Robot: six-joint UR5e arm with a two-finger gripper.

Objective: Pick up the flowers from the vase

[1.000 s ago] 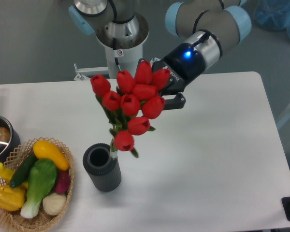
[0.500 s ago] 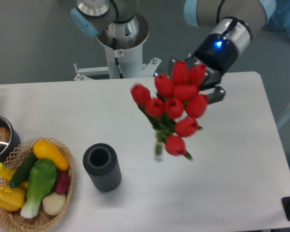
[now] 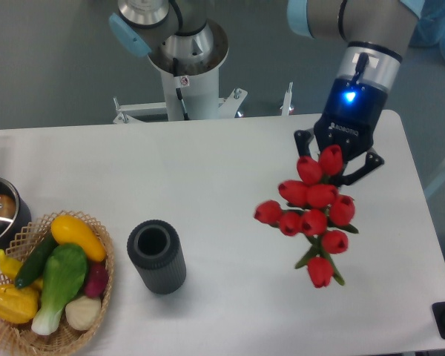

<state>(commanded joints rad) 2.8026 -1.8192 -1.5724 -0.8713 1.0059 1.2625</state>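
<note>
Flowers (image 3: 311, 215) now farther right, well clear of vase (image 3: 156, 256), clamped in claw (image 3: 339, 165).

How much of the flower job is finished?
Nearly all of it. Done: the vase stands empty on the table, and the flowers are out of it. In hand: the end effector holds the bunch over the right side of the table, far from the vase. Left: nothing the picture shows, except perhaps putting the bunch down somewhere.
</note>
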